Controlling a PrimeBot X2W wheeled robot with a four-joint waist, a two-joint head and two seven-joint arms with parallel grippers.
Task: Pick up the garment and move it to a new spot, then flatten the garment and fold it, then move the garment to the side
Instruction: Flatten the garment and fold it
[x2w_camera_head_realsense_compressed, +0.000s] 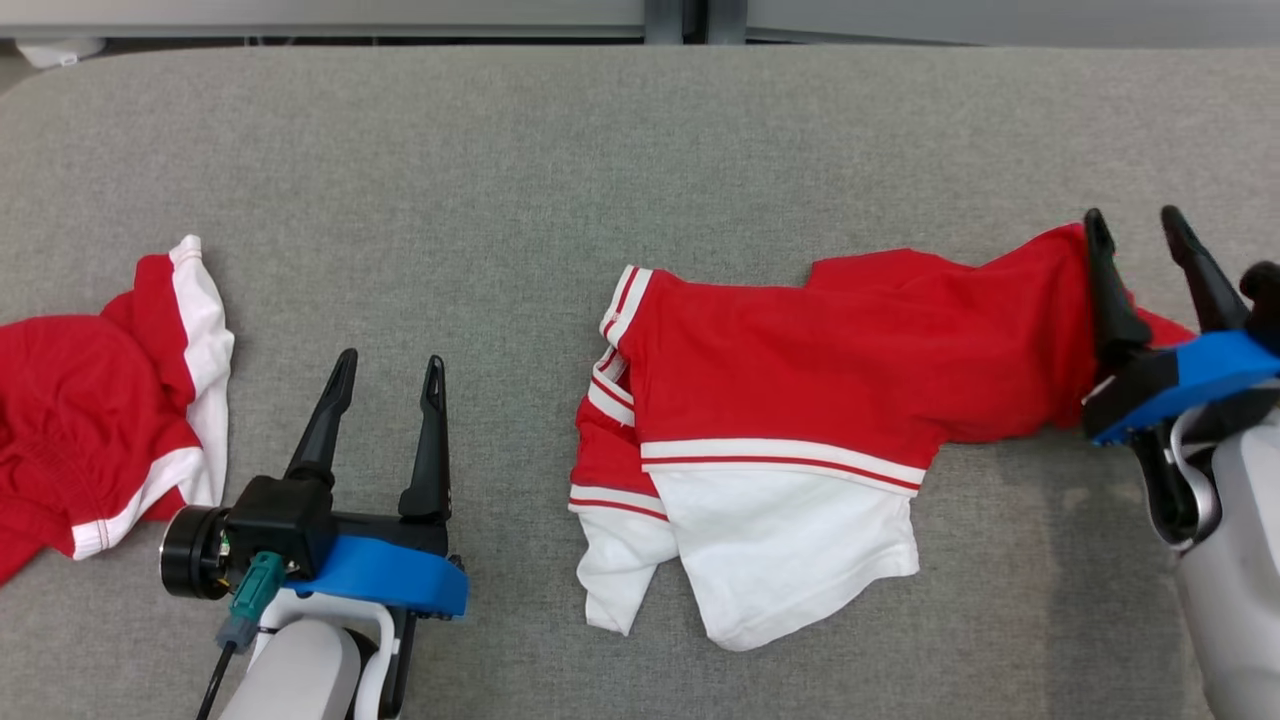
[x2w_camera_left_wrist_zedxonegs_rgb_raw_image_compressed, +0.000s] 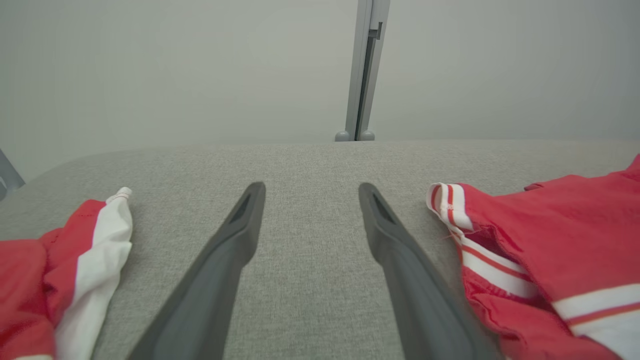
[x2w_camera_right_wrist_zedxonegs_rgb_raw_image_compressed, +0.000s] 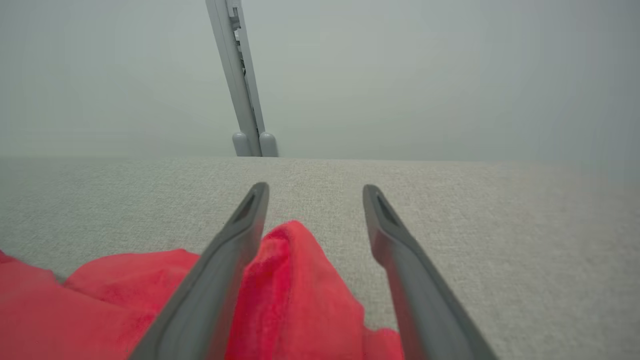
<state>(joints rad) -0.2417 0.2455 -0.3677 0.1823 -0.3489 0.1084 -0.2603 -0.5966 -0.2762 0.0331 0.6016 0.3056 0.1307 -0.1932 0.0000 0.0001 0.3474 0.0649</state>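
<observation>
The crumpled red-and-white cotton garment (x2w_camera_head_realsense_compressed: 800, 400) lies on the grey fabric-covered desk (x2w_camera_head_realsense_compressed: 500, 150), reaching from the desk's middle toward its right edge. The red part is bunched and the white panels are rumpled toward the near edge. The right hand (x2w_camera_head_realsense_compressed: 1135, 222) sits at the garment's right end with its fingers (x2w_camera_right_wrist_zedxonegs_rgb_raw_image_compressed: 235, 240) apart; a ridge of red cloth stands between them, unclamped. The left hand (x2w_camera_head_realsense_compressed: 388, 365) hovers by the near edge, apart and empty, between this garment and a second red-and-white garment (x2w_camera_head_realsense_compressed: 100, 400) at the left edge. I judge the garment is set at its new spot and flattening is in hand. The next move calls for both hands to pinch opposite edges and draw the cloth taut.
</observation>
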